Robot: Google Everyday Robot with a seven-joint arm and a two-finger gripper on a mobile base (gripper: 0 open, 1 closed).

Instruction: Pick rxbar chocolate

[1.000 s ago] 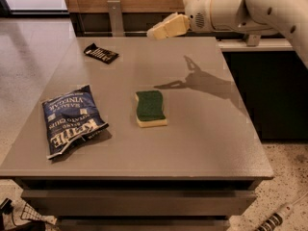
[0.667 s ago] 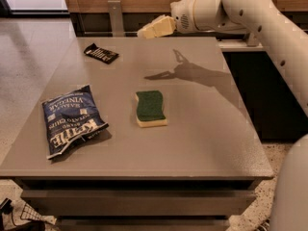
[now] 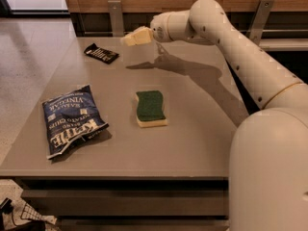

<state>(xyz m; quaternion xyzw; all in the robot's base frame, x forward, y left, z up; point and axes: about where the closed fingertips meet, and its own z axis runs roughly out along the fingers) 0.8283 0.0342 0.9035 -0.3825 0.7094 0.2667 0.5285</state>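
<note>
The claw point(image 3: 129, 39) has swung across the bench point(image 3: 192, 143) toward the rxbar chocolate point(image 3: 101, 53), lying flat near the far edge, and hovers beside it, apparently lining up a grasp; it is wide open.

Dim, even indoor light comes from above. The pincer point(image 3: 131, 37), hovering over the far side of the table point(image 3: 192, 143), and the arm point(image 3: 240, 57) throw a long soft shadow across the grey top. The floor point(image 3: 33, 28) glares pale at upper left; the chip bag point(image 3: 72, 119) shades its lower edge
</note>
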